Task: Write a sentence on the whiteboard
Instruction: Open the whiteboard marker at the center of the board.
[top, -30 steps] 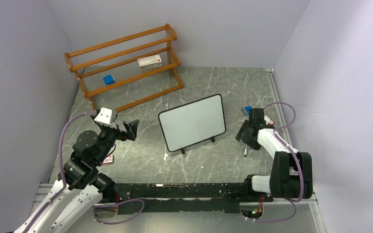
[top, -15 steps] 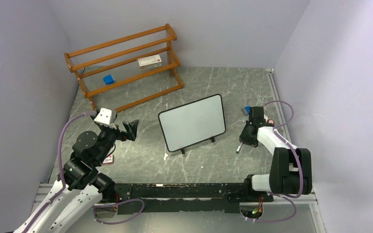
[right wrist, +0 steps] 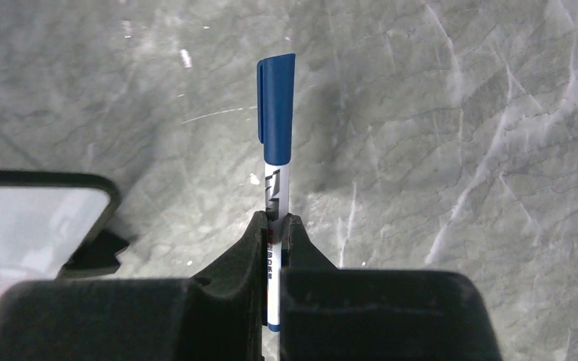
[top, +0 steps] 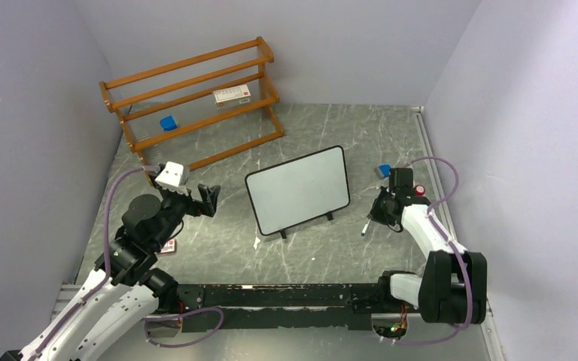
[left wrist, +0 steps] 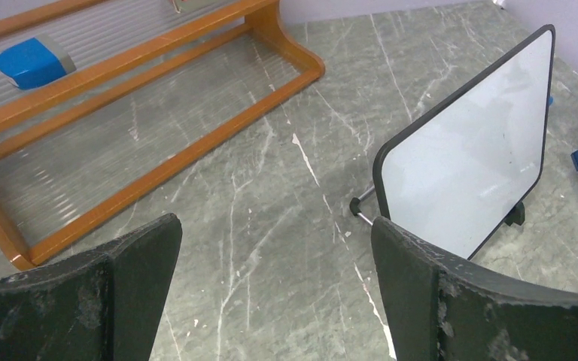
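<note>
1. Table [top: 323, 248]: grey stone look with white veins, smooth, with a soft sheen.
2. Whiteboard [left wrist: 466, 173]: glossy white face, thin matt black frame.
3. Rack [left wrist: 196, 150]: varnished orange-brown wood; shelves of ribbed, translucent plastic.
4. Marker [right wrist: 276, 98]: smooth plastic, blue cap, white printed barrel.
5. Left gripper [left wrist: 275, 229] fingers [left wrist: 436, 301]: matt black, scuffed, with pale scratches.
6. Right gripper [right wrist: 275, 224]: matt black, smoother, plastic-looking.
</note>
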Motion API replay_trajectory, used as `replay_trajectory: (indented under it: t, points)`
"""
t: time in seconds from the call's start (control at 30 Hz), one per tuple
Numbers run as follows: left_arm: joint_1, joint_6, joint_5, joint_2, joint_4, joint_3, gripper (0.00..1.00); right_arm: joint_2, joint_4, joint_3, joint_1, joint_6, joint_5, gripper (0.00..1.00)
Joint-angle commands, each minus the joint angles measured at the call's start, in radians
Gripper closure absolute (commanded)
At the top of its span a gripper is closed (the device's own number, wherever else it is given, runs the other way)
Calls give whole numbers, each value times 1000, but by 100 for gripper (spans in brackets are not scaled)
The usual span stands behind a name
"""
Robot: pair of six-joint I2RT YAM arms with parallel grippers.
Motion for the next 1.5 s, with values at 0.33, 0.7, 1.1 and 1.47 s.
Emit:
replay_trajectory:
  t: [0.33, 0.7, 1.1, 1.47]
  points:
    - [-6, -116, 98, 300, -170, 314, 0, -292, -191, 198, 109, -44, -151, 100]
    - [-6, -316, 286, 440, -209, 467, 0, -197, -218, 454, 451, -106, -153, 100]
    - [-6, -465, 407, 538, -171, 518, 0, -62, -147, 598, 650, -175, -210, 100]
    - [-5, -592, 497, 599, -67, 493, 38, 32, -31, 667, 800, -204, -253, 100]
